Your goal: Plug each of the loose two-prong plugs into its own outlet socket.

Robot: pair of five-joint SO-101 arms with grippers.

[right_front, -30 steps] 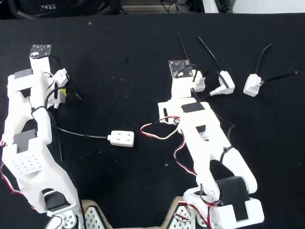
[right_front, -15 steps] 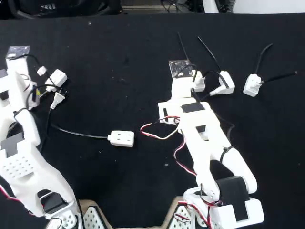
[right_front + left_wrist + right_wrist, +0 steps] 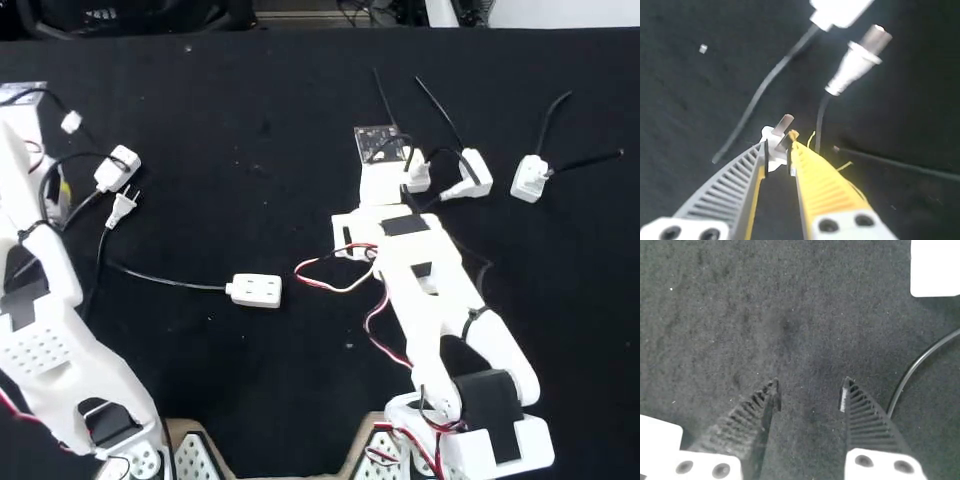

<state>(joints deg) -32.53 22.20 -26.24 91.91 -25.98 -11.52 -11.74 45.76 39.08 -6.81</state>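
The left end effector (image 3: pixel 778 146) was pinched shut on a small white plug (image 3: pixel 773 136), gripped only at its fingertips. The right end effector (image 3: pixel 810 392) gaped empty over the counter (image 3: pixel 740 300). An outlet socket (image 3: pixel 254 290) lay at 4 o'clock from the left arm. With so shallow a grip, the plug might twist or slip when pressed in.

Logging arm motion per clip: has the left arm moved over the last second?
Yes. In the high view the left arm swung leftward, away from the white three-socket outlet block, which stayed put.

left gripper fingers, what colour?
Left gripper: one finger grey, the other yellow; left wrist view.
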